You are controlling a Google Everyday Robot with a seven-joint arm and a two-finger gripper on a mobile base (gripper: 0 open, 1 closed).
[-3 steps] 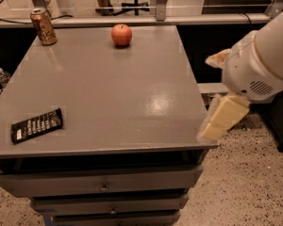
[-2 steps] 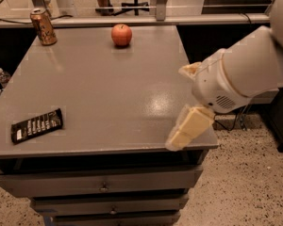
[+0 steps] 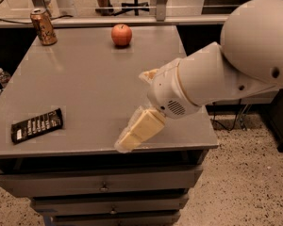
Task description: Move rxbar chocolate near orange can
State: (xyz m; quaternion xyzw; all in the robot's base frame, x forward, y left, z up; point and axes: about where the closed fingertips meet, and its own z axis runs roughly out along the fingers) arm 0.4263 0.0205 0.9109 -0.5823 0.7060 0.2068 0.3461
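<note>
The rxbar chocolate (image 3: 37,125), a flat black bar with white lettering, lies near the front left edge of the grey table (image 3: 85,79). The orange can (image 3: 43,26) stands upright at the table's far left corner. My gripper (image 3: 134,109) hangs over the front middle of the table, well to the right of the bar. Its two cream fingers (image 3: 137,130) stand apart and hold nothing. The big white arm (image 3: 226,69) fills the right side of the view.
A red-orange apple (image 3: 121,35) sits at the far middle of the table. Drawers (image 3: 104,187) run below the table's front edge. A water bottle (image 3: 2,76) stands on the floor at the left. A speckled floor lies to the right.
My arm has swung left from beyond the table's right edge and the gripper is now over the front middle of the table. The bar, can and apple have not moved.
</note>
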